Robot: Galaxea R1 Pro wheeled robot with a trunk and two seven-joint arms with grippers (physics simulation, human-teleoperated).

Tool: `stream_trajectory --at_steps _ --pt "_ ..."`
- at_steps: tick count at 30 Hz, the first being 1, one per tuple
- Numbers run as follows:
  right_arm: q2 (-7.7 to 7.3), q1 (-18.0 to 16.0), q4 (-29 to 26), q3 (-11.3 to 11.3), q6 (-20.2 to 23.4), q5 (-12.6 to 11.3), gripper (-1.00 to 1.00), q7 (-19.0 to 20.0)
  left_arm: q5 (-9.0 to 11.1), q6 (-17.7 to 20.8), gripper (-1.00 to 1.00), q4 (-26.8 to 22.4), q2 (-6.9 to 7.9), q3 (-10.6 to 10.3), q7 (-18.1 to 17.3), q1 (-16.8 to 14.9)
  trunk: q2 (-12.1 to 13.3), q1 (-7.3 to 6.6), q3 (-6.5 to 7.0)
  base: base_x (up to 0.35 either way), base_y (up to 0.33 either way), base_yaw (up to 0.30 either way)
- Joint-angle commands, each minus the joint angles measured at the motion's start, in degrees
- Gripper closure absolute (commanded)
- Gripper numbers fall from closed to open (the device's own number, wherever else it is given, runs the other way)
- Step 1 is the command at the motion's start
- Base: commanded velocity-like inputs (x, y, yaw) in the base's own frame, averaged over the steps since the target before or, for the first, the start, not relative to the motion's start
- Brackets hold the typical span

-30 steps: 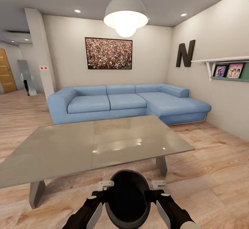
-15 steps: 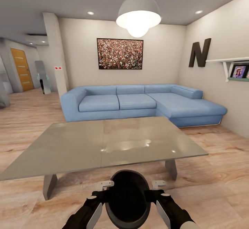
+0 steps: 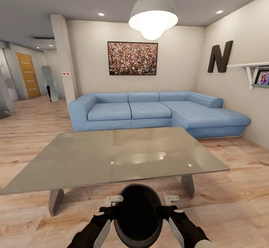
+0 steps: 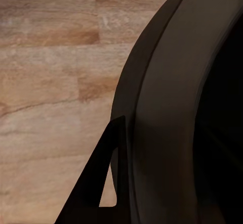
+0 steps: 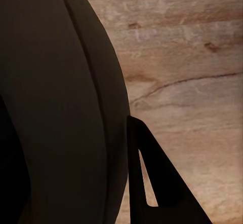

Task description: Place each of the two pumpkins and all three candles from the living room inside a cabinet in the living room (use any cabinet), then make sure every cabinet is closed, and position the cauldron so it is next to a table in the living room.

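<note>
Flanking the cauldron (image 3: 138,215), both arms hold it before the table (image 3: 74,158).

Bright, even render: glowing pendant lamp (image 3: 153,12), its glare on the table (image 3: 93,158).

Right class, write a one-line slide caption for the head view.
Both arms carry the black cauldron between left hand and right hand, facing the grey coffee table and blue sofa.

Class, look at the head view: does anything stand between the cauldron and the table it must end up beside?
Nothing visible does. Only bare wood floor lies between the cauldron, held between both arms, and the table.
</note>
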Motion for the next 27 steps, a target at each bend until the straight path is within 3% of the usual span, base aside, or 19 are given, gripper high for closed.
stream_trajectory --at_steps 1,12,17,23,27 --pt "-0.04 0.0 -1.2 0.6 0.3 -0.8 1.00 -0.1 -0.1 0.4 1.00 0.0 0.09 -0.2 0.6 0.0 0.0 -0.02 -0.06 0.007 0.000 0.000" --pt "-0.04 0.0 -1.2 0.6 0.3 -0.8 1.00 -0.2 -0.1 0.4 1.00 -0.1 0.09 -0.2 0.6 0.0 0.0 -0.02 -0.06 0.001 0.000 0.000" --pt "-0.05 0.0 -1.2 0.6 0.4 -0.8 1.00 -0.2 -0.1 0.4 1.00 -0.1 0.09 -0.2 0.6 0.0 -2.0 1.08 -0.96 0.000 0.000 0.000" --pt "-0.04 0.0 -1.2 0.6 0.7 -0.8 1.00 -0.2 -0.1 0.4 1.00 -0.1 0.09 -0.2 0.6 0.0 -2.0 1.08 -0.96 0.000 0.000 0.000" --pt "-0.04 0.0 -1.2 0.6 0.6 -0.8 1.00 -0.2 -0.1 0.4 1.00 -0.1 0.09 -0.2 0.6 0.0 -3.6 1.96 -1.67 0.000 0.000 0.000"
